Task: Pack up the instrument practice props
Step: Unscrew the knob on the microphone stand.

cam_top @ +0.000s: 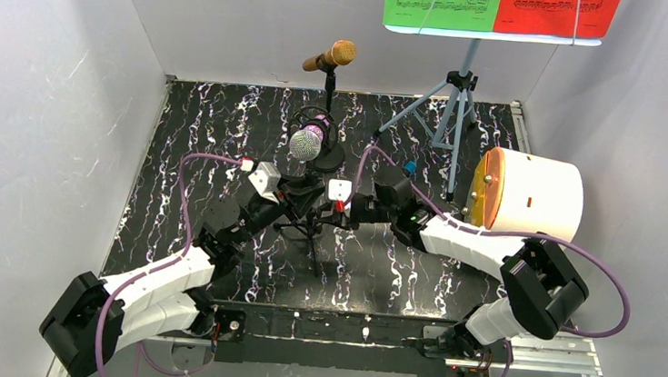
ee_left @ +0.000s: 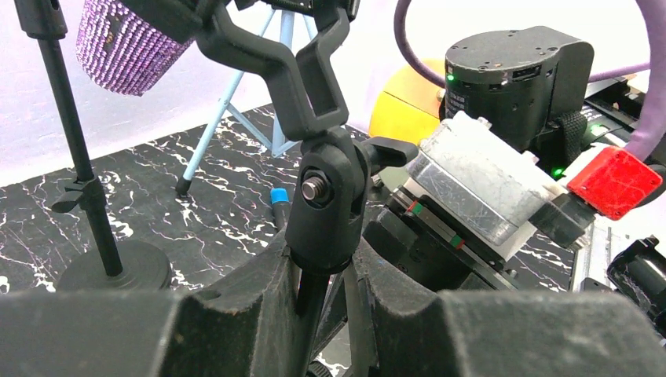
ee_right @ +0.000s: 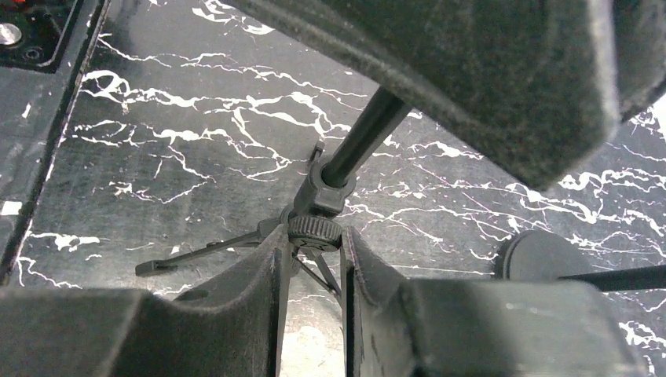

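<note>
The purple glitter microphone [cam_top: 306,143] [ee_left: 126,47] sits in the clip of a thin black mic mount [cam_top: 310,227] with small tripod legs, near the mat's middle. My left gripper [cam_top: 298,196] [ee_left: 326,271] is shut on this mount's pole just under the swivel joint [ee_left: 326,188]. My right gripper [cam_top: 335,212] [ee_right: 314,251] is shut on the same mount lower down, at the knurled collar [ee_right: 315,231] above the legs. Behind, the gold microphone [cam_top: 331,56] rests on a second mount [ee_left: 86,196] with a round base. The pale blue music rack [cam_top: 455,94] holds green [cam_top: 440,4] and red [cam_top: 557,12] score sheets.
A white drum-shaped container [cam_top: 535,195] with an orange lid [cam_top: 485,188] lies on its side at the right. The round base [ee_right: 542,255] of the second mount stands close behind the held one. White walls close in the black marbled mat [cam_top: 198,140] on three sides.
</note>
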`<state>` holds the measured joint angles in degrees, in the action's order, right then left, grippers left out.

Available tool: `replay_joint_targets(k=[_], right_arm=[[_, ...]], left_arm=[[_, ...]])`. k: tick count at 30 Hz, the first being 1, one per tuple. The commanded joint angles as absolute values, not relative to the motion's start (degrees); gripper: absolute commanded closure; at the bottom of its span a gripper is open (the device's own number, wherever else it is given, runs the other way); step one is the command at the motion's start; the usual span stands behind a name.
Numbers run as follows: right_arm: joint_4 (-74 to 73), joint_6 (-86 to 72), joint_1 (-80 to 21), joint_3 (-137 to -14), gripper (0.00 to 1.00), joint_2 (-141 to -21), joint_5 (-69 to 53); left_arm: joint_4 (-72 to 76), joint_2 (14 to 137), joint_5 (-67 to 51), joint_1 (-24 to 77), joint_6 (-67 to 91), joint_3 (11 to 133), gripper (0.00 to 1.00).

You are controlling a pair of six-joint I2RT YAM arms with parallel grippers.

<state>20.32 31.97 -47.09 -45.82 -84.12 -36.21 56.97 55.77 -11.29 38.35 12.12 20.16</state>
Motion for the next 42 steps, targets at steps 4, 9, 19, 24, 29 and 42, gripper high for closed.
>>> replay_joint_targets(k=[4,9,19,24,29,42], right_arm=[[34.9,7.9,-47.5,-39.6,0.57,-81.3,-31.5],[44.7,-14.3,-47.5,-35.7,0.41,-79.7,-25.0],[65.6,-46.9,-47.4,-28.5,0.34,-84.9,-17.9],[67.5,-51.1,-47.4,-29.5,0.34,-87.6,-16.9],[70.9,-54.6,-47.5,-30.6,0.38,-91.0,-17.9],[74.7,-58.5,-46.0,-32.7,0.51,-93.3,-24.4]], left_arm=[[53.0,55.6,-7.9,37.6,13.1,17.8,1.00],[53.0,55.6,-7.6,37.6,12.4,17.2,1.00],[53.0,57.2,-8.3,37.6,11.9,17.2,1.00],[52.9,57.4,-8.6,37.6,11.9,17.2,1.00],[52.9,57.4,-8.8,37.6,11.9,17.1,1.00],[52.9,57.3,-9.1,37.6,11.6,17.1,1.00]])
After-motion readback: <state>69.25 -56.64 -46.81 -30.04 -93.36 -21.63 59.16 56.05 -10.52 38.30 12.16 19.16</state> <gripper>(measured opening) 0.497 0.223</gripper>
